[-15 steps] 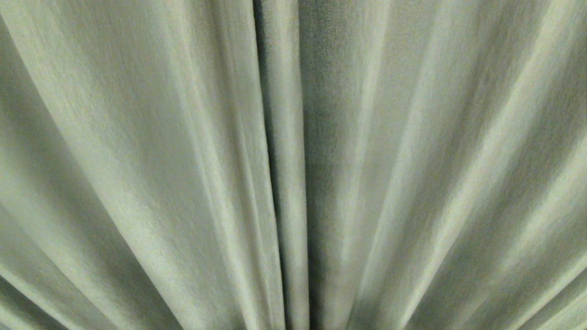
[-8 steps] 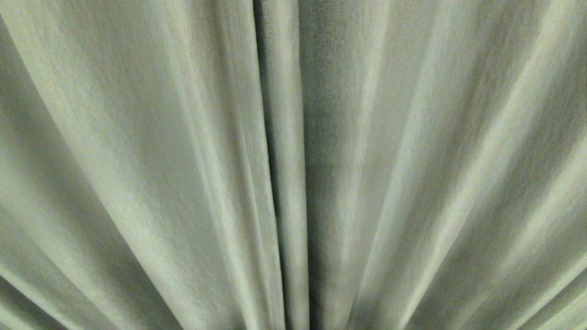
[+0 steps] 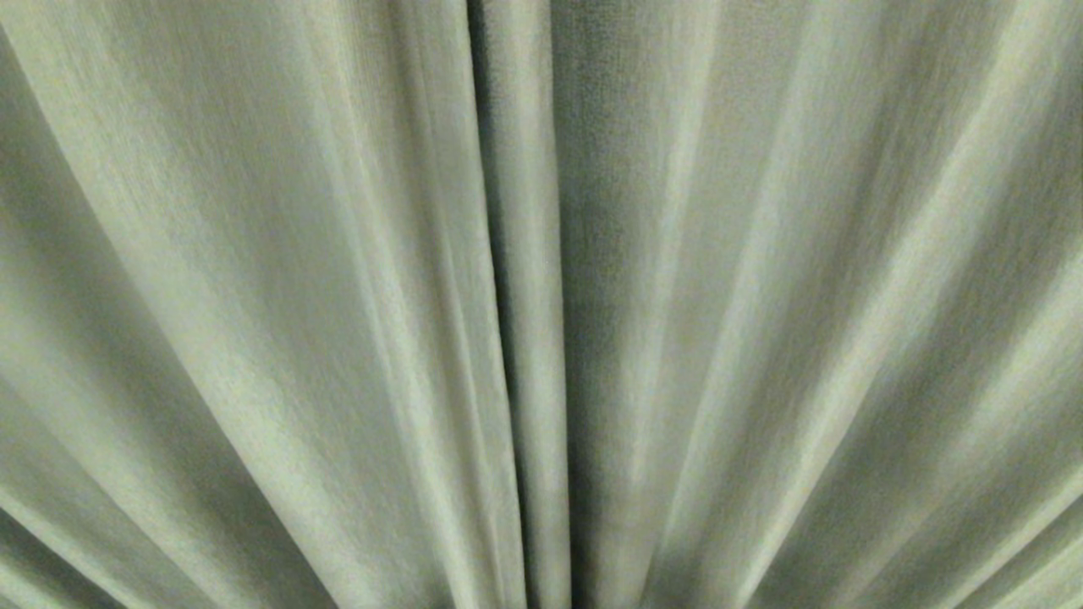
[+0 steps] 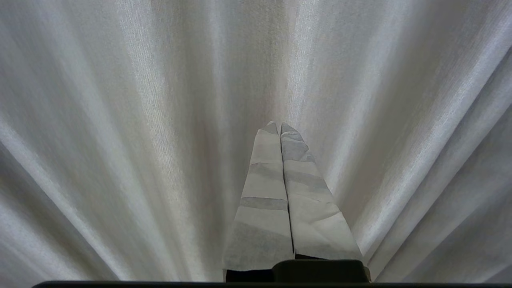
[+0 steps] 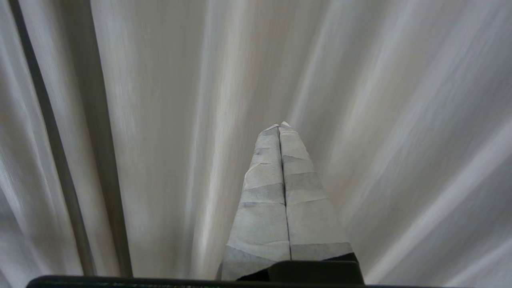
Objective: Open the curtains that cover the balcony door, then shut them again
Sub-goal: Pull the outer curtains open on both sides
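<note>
Head view: curtains [image 3: 338, 296] drawn, filling frame, centre seam [image 3: 495, 296]. Left claw [image 4: 277, 127] and right claw [image 5: 280, 127] pinched closed, empty, facing folds. Fabric soft, heavy; pinch leading edge at seam.

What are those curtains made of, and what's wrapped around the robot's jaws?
The curtains look like thick, matte woven cloth: fine thread grain, soft vertical pleats. The left gripper and right gripper seem wrapped in pale tape or fabric strips, judging by overlapping creased bands.
</note>
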